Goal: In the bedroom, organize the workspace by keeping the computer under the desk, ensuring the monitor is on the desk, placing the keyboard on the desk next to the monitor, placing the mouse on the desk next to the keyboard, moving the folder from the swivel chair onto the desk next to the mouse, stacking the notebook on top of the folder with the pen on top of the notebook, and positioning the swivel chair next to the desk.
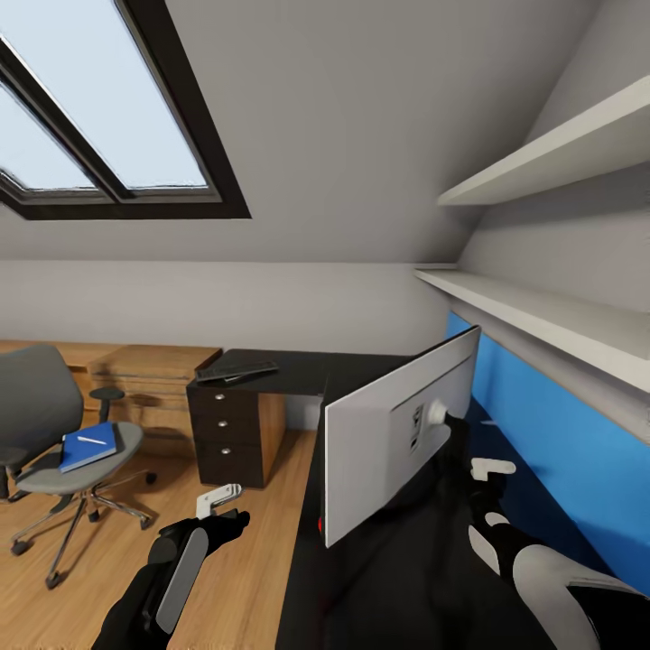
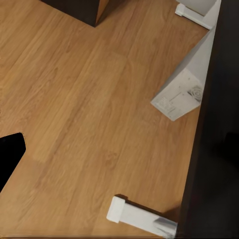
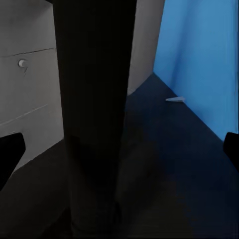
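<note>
The monitor (image 1: 397, 433) stands on the black desk (image 1: 298, 370) with its white back toward me. My right gripper (image 1: 487, 478) is behind it and open, with the black neck (image 3: 94, 99) between its fingers. My left gripper (image 1: 226, 507) hangs open over the floor beside the desk. The keyboard (image 1: 236, 370) lies on the desk's far wing. At left, the swivel chair (image 1: 54, 433) carries the blue folder (image 1: 88, 448) with the white pen (image 1: 90, 440) on it. The computer (image 2: 179, 94) stands on the floor at the desk's edge. The mouse and notebook are out of view.
A light wooden chest (image 1: 153, 379) stands behind the chair. A blue wall panel (image 1: 560, 451) and white shelves (image 1: 542, 316) run along the desk's right side. A small pale object (image 3: 174, 99) lies on the desk near the blue wall. Wood floor (image 2: 84, 109) stretches between chair and desk.
</note>
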Available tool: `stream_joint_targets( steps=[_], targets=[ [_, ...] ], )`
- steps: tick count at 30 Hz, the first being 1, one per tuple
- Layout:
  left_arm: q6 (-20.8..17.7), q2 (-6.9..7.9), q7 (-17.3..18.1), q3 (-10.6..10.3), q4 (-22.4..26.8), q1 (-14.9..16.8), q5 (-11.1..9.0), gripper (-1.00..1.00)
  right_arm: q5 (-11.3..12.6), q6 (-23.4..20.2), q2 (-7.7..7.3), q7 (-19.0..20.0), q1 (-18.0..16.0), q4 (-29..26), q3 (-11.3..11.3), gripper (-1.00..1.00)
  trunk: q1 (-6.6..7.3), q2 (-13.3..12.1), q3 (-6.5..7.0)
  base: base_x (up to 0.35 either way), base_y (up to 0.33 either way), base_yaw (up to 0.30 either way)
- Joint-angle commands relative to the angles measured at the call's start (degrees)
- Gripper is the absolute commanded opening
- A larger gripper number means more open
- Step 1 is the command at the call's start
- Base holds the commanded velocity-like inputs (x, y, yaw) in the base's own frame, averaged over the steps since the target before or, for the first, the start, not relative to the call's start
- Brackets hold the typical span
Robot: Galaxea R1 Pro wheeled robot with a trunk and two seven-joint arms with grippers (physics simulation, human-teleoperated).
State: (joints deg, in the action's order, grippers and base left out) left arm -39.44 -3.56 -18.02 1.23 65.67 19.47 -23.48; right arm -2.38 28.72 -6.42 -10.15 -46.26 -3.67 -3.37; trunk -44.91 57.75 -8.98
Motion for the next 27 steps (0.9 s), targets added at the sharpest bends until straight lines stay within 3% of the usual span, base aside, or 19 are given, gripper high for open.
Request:
stream_joint_targets(
  steps=[1, 8, 13, 27],
  targets=[
    [-0.20, -0.04, -0.44, 0.08, 0.07, 0.04, -0.61, 1.00, -0.26, 0.20, 0.01, -0.04, -0.06, 0.06, -0.32, 1.00, 0.02, 0.07, -0.09, -0.273, 0.000, 0.000],
    [-0.20, -0.04, -0.50, 0.12, 0.07, 0.04, -0.61, 1.00, -0.26, 0.45, 0.11, -0.04, -0.06, 0.00, -0.32, 1.00, 0.02, 0.07, -0.09, -0.314, 0.030, 0.000],
    [-0.12, -0.04, -0.53, 0.32, 0.07, 0.04, -0.61, 1.00, -0.26, 3.46, 0.28, -0.11, -0.06, 0.12, -0.32, 1.00, 0.02, 0.07, -0.09, -0.331, 0.097, 0.000],
    [-0.03, -0.04, -0.64, 0.96, 0.07, 0.04, -0.61, 1.00, 0.06, 3.48, 0.71, -0.49, -0.06, 0.15, -0.22, 1.00, 0.02, 0.07, -0.09, -0.321, 0.153, 0.000]
  ],
)
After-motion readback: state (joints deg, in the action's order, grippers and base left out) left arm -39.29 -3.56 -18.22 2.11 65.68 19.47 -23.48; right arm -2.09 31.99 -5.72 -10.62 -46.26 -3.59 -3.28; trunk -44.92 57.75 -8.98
